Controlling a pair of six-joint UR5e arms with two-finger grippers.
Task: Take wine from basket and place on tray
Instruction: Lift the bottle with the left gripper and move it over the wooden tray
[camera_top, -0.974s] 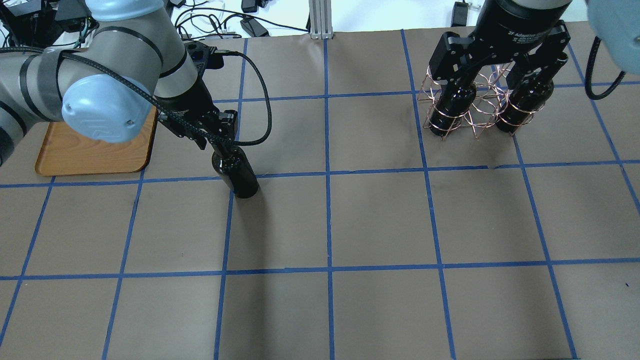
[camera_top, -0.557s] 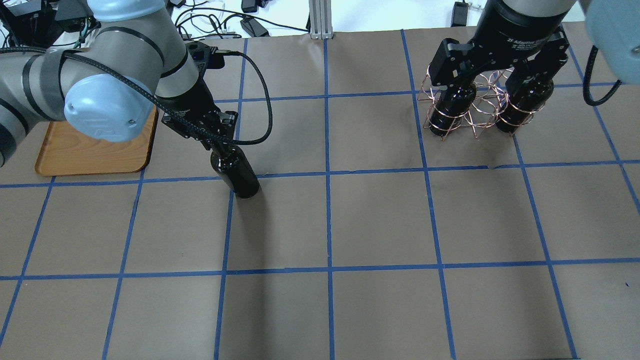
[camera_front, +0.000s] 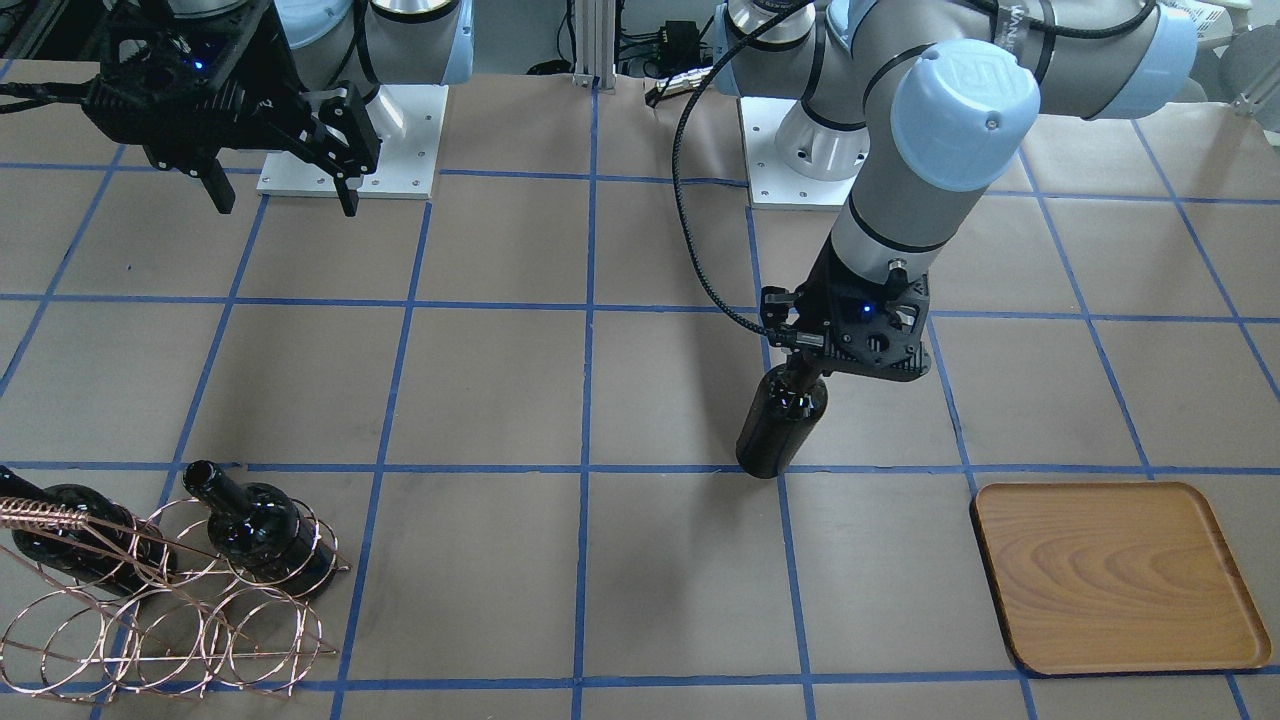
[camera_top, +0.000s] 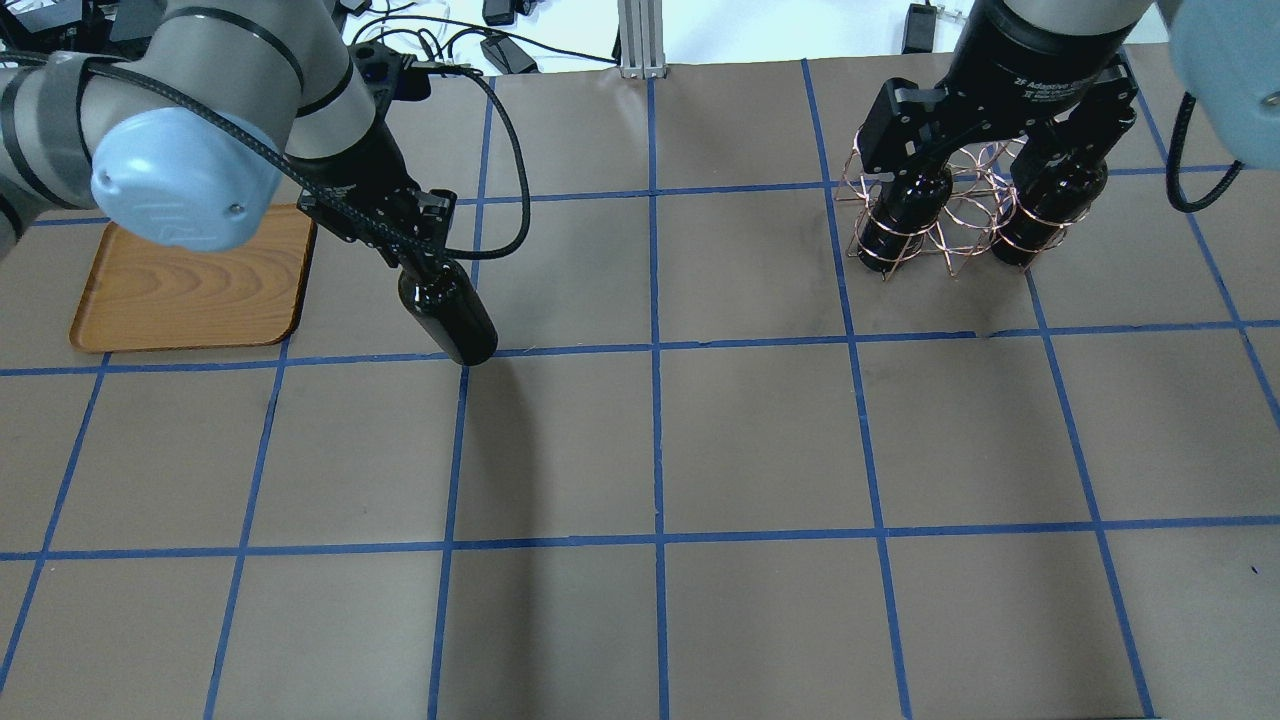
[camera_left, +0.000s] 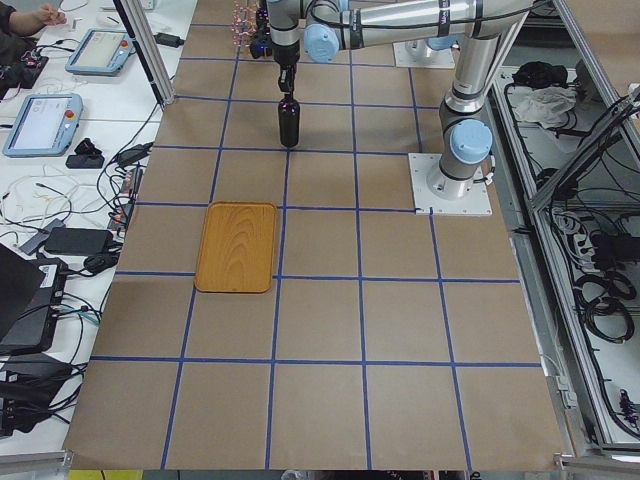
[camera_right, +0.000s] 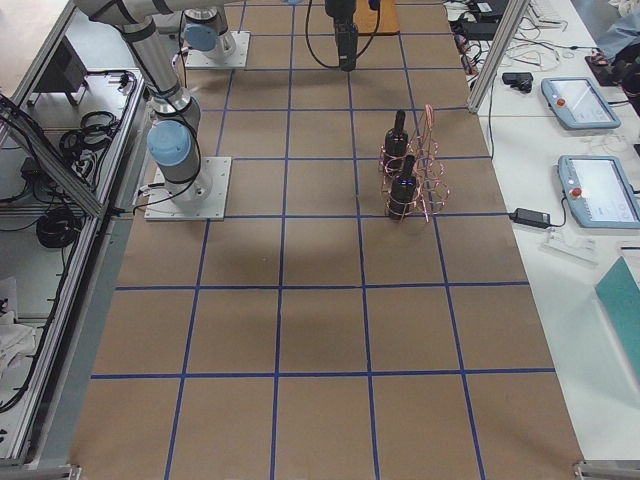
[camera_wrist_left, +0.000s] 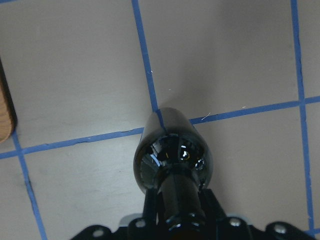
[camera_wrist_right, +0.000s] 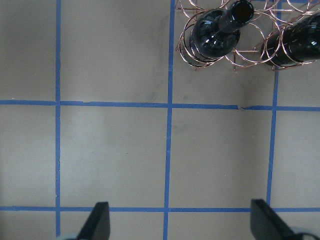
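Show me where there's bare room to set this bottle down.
The tray is wholly bare, beside the bottle in the left hand. The middle of the table, between bottle and basket, is bare too. Crowded only at the basket, with two bottles in it.

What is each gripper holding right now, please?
Left gripper: closed on the neck of the wine bottle.
Right gripper: open, holding nothing.

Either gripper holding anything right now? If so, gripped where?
Left gripper holds a wine bottle by its neck, with the body hanging below the fingers. Right gripper is open and empty.
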